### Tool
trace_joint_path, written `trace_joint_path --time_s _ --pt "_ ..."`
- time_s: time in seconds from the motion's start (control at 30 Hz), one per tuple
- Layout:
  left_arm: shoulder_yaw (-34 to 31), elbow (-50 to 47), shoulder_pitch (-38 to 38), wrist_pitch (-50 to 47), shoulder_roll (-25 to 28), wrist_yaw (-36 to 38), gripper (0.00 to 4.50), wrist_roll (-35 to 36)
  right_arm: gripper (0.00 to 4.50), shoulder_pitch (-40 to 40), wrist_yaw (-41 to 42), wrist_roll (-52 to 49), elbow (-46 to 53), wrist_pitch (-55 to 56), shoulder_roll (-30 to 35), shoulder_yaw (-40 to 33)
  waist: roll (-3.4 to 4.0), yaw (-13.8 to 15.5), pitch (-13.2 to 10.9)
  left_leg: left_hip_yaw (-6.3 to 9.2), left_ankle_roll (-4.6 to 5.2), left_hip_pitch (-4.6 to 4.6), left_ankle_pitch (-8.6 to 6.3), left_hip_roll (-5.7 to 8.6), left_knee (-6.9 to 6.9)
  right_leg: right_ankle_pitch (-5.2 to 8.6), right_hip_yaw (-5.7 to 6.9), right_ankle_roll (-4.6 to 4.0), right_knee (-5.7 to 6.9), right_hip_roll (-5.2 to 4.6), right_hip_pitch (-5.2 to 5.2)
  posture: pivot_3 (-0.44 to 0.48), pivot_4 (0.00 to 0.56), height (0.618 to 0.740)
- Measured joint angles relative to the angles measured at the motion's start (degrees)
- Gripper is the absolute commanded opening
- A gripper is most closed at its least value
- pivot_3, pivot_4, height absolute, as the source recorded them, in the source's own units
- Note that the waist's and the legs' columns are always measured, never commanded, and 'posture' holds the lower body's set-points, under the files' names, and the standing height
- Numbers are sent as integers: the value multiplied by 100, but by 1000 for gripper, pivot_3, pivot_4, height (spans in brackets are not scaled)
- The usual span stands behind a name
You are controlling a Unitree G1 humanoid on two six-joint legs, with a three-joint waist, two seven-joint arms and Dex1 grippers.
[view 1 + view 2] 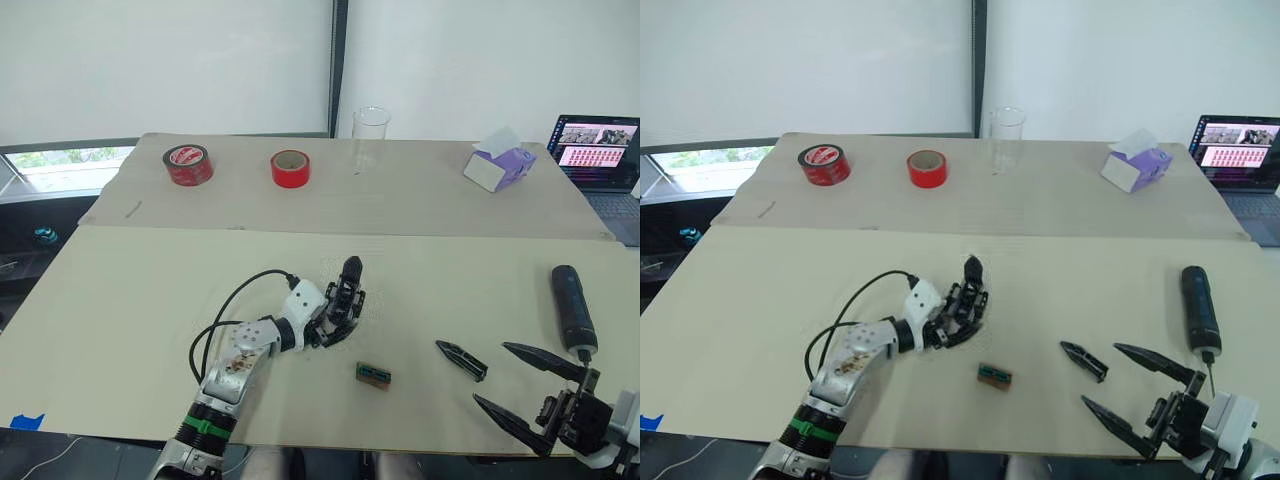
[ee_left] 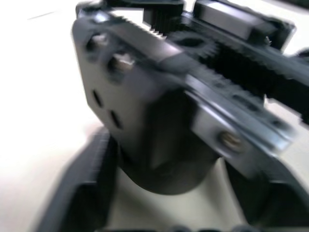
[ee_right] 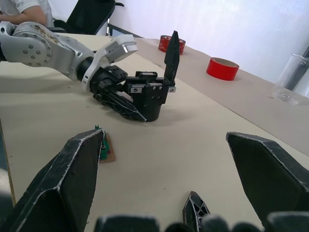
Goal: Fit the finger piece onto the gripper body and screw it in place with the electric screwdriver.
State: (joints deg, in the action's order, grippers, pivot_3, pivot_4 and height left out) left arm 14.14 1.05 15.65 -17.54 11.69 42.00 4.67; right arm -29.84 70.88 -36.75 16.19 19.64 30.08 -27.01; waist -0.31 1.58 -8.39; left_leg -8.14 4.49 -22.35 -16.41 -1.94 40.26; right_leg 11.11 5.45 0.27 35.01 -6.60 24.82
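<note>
The left gripper [image 1: 322,330] is clamped on the gripper body [image 1: 343,298] at mid-table, its fingers closed round the black block, whose single pointed finger stands upright. The right gripper [image 1: 528,385] hangs wide open and empty at the table's near right edge; its own wrist is cut off by the frame. The finger piece [image 1: 461,360] lies loose on the table just beside the right gripper's fingers, well apart from the body. The screwdriver [image 1: 573,308] lies flat beyond the right gripper, bit end toward it. A small green-brown block [image 1: 373,375] sits between the body and the finger piece. On the far side of the table are two red tape rolls [image 1: 188,164], a clear cup [image 1: 370,136] and a purple-and-white box [image 1: 499,166]; a laptop [image 1: 600,150] is cut off at the right edge. In the left wrist view the body [image 2: 183,96] is blurred, its gear teeth and screws barely readable. A person's arm [image 3: 21,12] shows at the far corner of the right wrist view.
</note>
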Motion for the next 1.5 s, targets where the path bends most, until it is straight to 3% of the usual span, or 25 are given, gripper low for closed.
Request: trace_joint_path --time_s 0.13,0.33,0.47,0.67,0.8,0.9,1.0,1.5 --pt "-13 342 232 286 327 416 4429 99 4500 14 0 -5 -1 -11 52 -7 1 -2 1 -1 -2 3 1 0 0 4 0 -7 2 2 0 0 150 740" --pt "-152 1750 994 1218 893 1930 4429 497 4500 -112 -20 -11 13 -15 57 -31 3 -6 2 -3 -4 1 2 0 0 4 3 -7 1 4 0 0 150 740" --pt "-146 2701 1540 1721 857 2627 4429 509 4500 -222 -64 -10 80 -15 54 -34 1 24 1 -4 -2 0 2 3 2 3 3 -6 -1 3 -3 0 150 740" --pt "-53 4059 2310 2472 343 3107 4429 322 4500 -332 -150 -5 259 -15 41 -31 -1 71 -1 -4 5 -5 -2 7 5 -16 4 27 -5 2 -3 0 150 740" --pt "-49 4408 2458 2761 235 3246 4429 230 4500 -451 -231 0 305 -15 15 -31 -1 74 -1 -3 5 -4 -2 7 5 -16 7 27 -4 2 -4 0 150 740" --pt "-59 4584 2495 2935 192 3303 3729 193 4500 -526 -245 6 322 -14 -18 -31 0 73 0 -2 5 0 -2 7 7 -15 6 27 -5 0 -10 0 150 740" --pt "-79 4613 2486 3032 184 3313 2330 190 4500 -601 -249 19 352 -10 -38 -32 0 74 0 -1 6 2 -3 6 6 -14 6 29 -6 0 -13 0 150 740" --pt "112 3331 1974 2094 -321 2316 2275 -63 4500 -918 -517 197 487 -6 -227 -21 -1 127 -1 4 19 -5 -10 13 11 -9 7 36 -13 -13 -16 0 150 740"
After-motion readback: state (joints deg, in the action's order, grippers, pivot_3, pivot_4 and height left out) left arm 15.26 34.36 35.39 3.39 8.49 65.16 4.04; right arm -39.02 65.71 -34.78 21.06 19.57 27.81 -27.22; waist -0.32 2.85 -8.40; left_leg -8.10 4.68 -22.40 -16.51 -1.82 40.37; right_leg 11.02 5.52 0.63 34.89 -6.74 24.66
